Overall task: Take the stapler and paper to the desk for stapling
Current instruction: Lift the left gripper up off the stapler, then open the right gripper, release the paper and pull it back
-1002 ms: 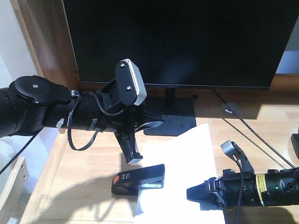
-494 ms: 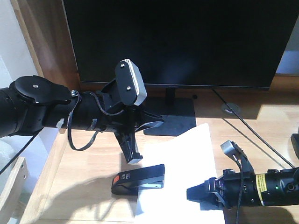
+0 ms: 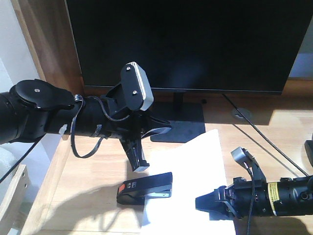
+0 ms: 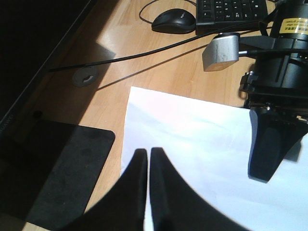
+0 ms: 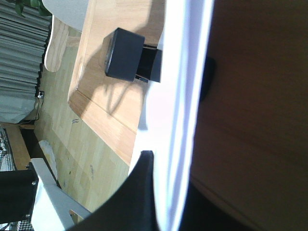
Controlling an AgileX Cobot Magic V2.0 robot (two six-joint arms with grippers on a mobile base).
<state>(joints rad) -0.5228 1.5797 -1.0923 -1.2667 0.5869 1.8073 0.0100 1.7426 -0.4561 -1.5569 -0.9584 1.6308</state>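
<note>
- Two arms in view. The left gripper (image 3: 139,159) hangs above the desk (image 3: 93,171), fingers pressed together with nothing between them, per the left wrist view.
- The right gripper (image 3: 211,204) sits low at the right edge of the paper (image 3: 188,176); the right wrist view shows the sheet's edge running between its fingers, apparently pinched.
- The stapler (image 3: 145,188) lies on the desk at the paper's left edge, its front end over or touching the sheet; the left gripper is above and apart from it.
- Risk, as judged: any pull by the right arm could slide or crease the sheet and nudge the stapler off line. The left gripper, descending shut, would push the stapler rather than grasp it.
- Surface: light wooden planks, sunlit in patches, strong shadows.
- Surroundings: a dark monitor (image 3: 186,44) on its stand behind; a mouse (image 4: 174,20), keyboard (image 4: 231,9) and cable (image 4: 144,50) beyond the paper.
</note>
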